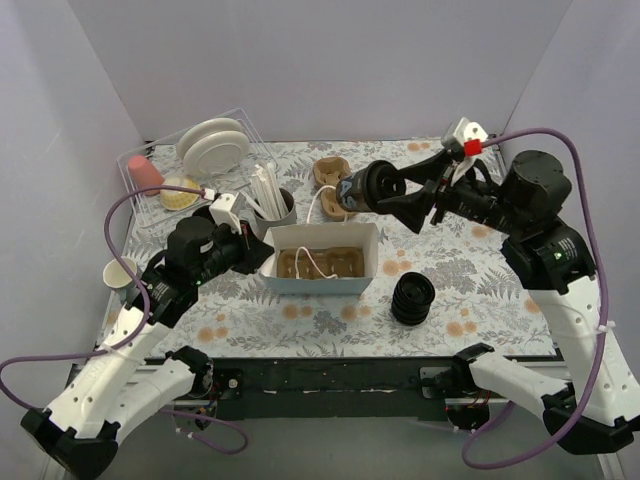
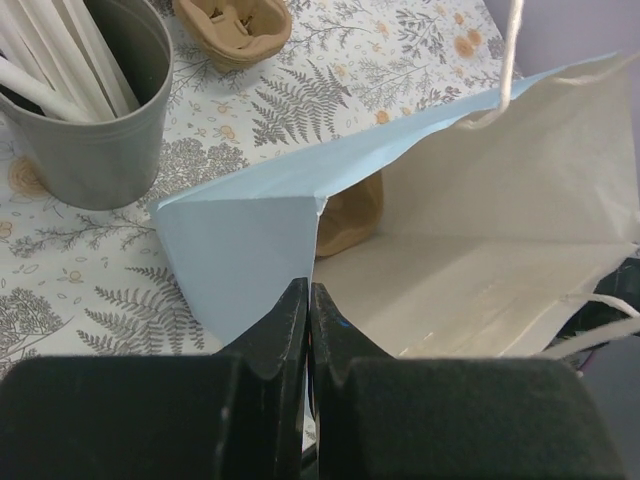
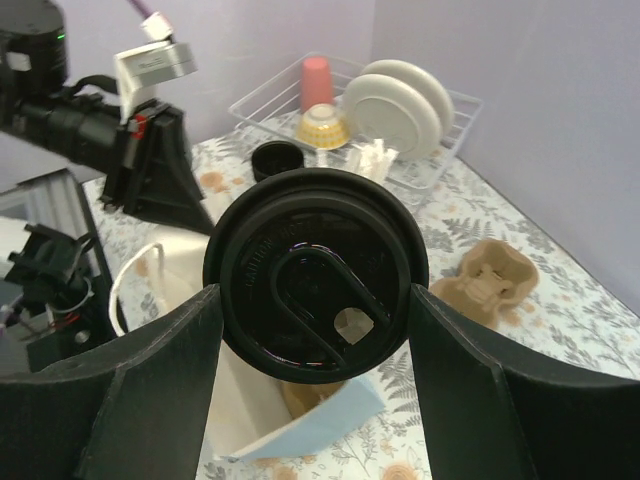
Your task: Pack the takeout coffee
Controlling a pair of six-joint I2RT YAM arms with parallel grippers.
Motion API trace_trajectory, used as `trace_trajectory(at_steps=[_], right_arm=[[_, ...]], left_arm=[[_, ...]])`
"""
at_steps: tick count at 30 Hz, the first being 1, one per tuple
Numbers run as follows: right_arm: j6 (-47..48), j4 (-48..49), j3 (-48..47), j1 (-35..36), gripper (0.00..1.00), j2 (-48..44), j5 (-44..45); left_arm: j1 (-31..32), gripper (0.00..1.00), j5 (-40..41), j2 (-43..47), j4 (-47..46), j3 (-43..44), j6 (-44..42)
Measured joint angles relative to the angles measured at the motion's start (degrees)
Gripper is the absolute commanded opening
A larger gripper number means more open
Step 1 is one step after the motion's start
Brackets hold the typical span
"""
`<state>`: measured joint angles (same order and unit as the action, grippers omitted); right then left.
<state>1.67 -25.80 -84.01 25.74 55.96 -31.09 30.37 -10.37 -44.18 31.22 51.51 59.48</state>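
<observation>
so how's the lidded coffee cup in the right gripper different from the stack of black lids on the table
The takeout coffee hangs in the air between the right gripper's fingers; the lid stack stands free on the table. The coffee is tipped sideways; the stack is upright. The coffee is one capped cup; the stack is many lids. Both are black and round.
</observation>
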Motion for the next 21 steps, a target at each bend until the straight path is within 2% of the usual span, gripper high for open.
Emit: trace_trajectory(at_steps=[4, 13, 21], right_arm=[[2.19, -1.88, -1.14, 7.93, 0.42, 2.40, 3.04], [10.27, -8.68, -10.88, 25.27, 0.43, 6.91, 14.23], [16.52, -13.75, -9.99, 32.61, 0.43, 9.44, 21.44]], left_arm=[[0.00, 0.00, 0.94, -1.62, -1.44, 0.37, -1.18], [0.00, 0.00, 1.99, -2.32, -2.12, 0.76, -4.35], [0.00, 0.00, 1.05, -2.64, -3.06, 0.76, -7.13]])
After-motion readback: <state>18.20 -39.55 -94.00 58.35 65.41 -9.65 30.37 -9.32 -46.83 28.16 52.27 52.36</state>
